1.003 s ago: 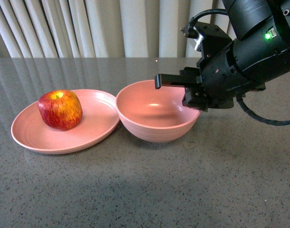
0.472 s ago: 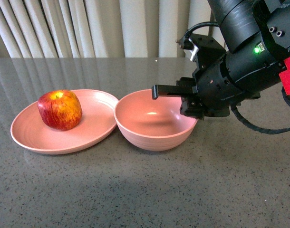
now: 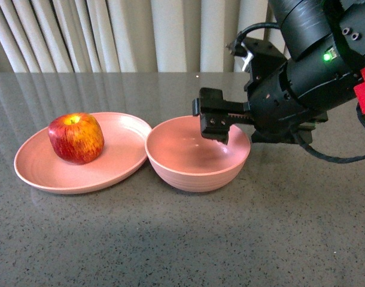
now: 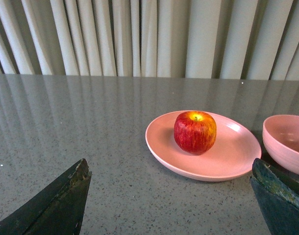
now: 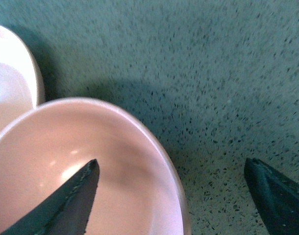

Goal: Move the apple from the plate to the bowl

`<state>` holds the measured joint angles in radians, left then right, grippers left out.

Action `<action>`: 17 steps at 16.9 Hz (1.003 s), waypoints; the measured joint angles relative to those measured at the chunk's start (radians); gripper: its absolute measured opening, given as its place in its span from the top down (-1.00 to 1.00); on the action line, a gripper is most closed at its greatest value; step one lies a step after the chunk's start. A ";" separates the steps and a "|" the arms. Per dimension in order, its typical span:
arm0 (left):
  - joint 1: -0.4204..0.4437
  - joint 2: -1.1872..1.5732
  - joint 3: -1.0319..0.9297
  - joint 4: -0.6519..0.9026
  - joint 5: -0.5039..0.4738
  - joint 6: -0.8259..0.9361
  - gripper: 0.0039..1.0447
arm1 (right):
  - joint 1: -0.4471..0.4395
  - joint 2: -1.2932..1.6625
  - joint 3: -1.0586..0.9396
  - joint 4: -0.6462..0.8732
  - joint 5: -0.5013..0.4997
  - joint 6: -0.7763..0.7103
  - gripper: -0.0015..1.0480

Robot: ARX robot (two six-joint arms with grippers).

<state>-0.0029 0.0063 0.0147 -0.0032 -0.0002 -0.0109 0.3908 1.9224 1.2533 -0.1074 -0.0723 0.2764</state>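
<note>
While the apple [image 3: 76, 138] sits on the plate [image 3: 119, 164], left of the empty bowl [image 3: 194, 173], the right gripper [image 3: 213, 121] hangs above the bowl with fingers spread, so it should likely draw back from the bowl and leave the apple on the plate.

Room lay open above the apple [image 3: 76, 137] and to its left over the plate [image 3: 33, 170]. On its right the bowl [image 3: 194, 173] stood just beside the plate's rim, the right gripper [image 3: 213, 124] hanging over its hollow.
</note>
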 joint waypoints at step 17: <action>0.000 0.000 0.000 0.000 0.000 0.000 -0.88 | -0.261 -1.716 -1.103 0.108 0.193 -0.251 0.29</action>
<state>-0.0029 0.0063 0.0147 -0.0032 -0.0002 -0.0109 0.1299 0.2062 0.1505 0.0006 0.1204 0.0257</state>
